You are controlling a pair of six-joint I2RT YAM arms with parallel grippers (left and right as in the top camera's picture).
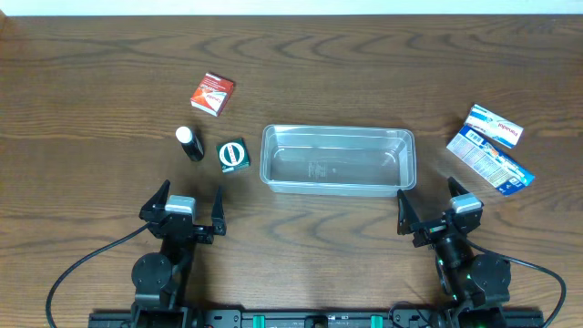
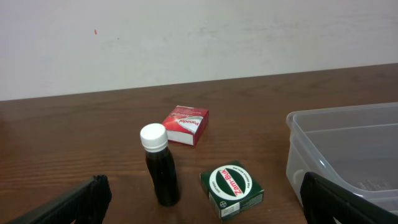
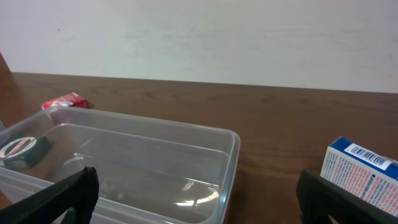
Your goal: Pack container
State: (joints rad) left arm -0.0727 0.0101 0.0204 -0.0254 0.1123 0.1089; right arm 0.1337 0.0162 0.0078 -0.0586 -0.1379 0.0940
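1. Table [image 1: 91, 73] of dark brown wood grain fills the overhead view, and a plain off-white wall [image 2: 186, 37] rises behind its far edge.
2. The container [image 1: 337, 130], a clear shallow tub, sits at the middle of the table with nothing inside it.
3. The left gripper [image 1: 192, 189] rests near the front edge, jaws spread wide and holding nothing. The right gripper [image 1: 428, 196] sits just in front of the tub's right end, its jaws likewise apart and bare.
4. A flat blue-and-white box [image 1: 489, 160] lies to the right of the tub. A barcode shows on it, but the print is too small to read.
5. A smaller blue-and-white box [image 1: 496, 126] lies just behind it, seemingly touching.
6. A red-and-white box [image 1: 212, 93] lies behind and to the left of the tub, its writing illegible.
7. A green box [image 1: 233, 155] just left of the tub reads "Zam-Buk" on a round white label.
8. A dark bottle [image 1: 189, 143] with a white cap stands beside it.
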